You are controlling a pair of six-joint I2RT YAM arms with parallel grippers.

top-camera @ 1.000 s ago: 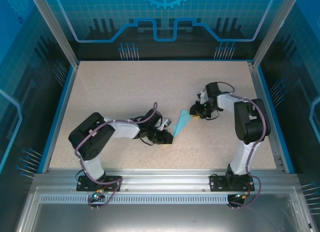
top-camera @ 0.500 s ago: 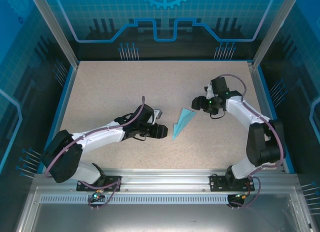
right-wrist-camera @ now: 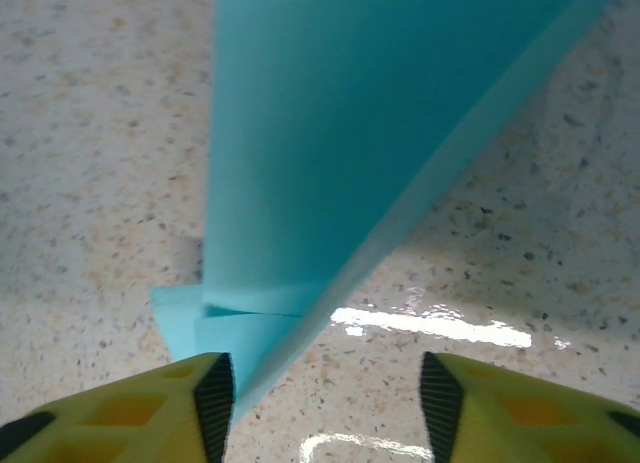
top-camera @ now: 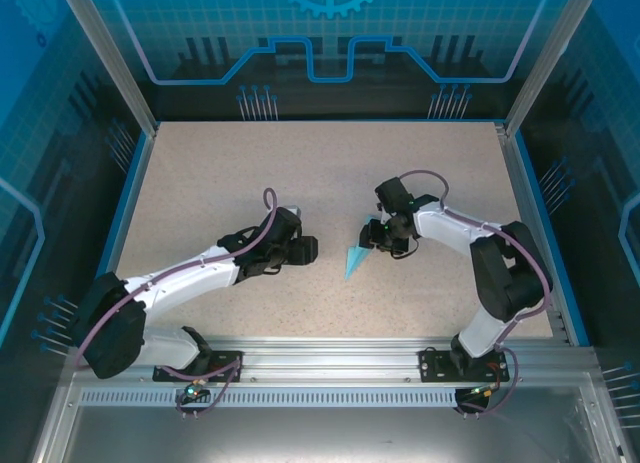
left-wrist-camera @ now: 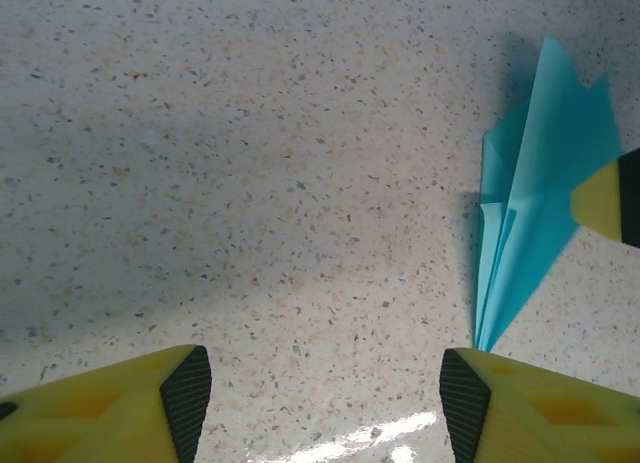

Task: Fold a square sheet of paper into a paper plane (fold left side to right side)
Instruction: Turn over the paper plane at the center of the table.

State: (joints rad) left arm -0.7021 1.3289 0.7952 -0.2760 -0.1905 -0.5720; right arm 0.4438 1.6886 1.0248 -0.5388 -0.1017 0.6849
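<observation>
Right pincer (right-wrist-camera: 327,388) holds its jaws apart at the tail of the slim, pointed light-blue paper plane (right-wrist-camera: 330,133). In its wrist view the paper rises between two yellow fingers (right-wrist-camera: 180,403), its lower edge close against the one at 7 o'clock; whether they touch I cannot tell. From above, the paper plane (top-camera: 357,257) lies a little right of the middle of the speckled beige tabletop (top-camera: 200,173), nose toward 7 o'clock, tail toward 1 o'clock at the right pincer (top-camera: 383,237). At 9 o'clock of the plane, near but apart from it, the left pincer (top-camera: 308,248) has its jaws spread wide over bare tabletop, the plane showing at 2 o'clock in its wrist view
</observation>
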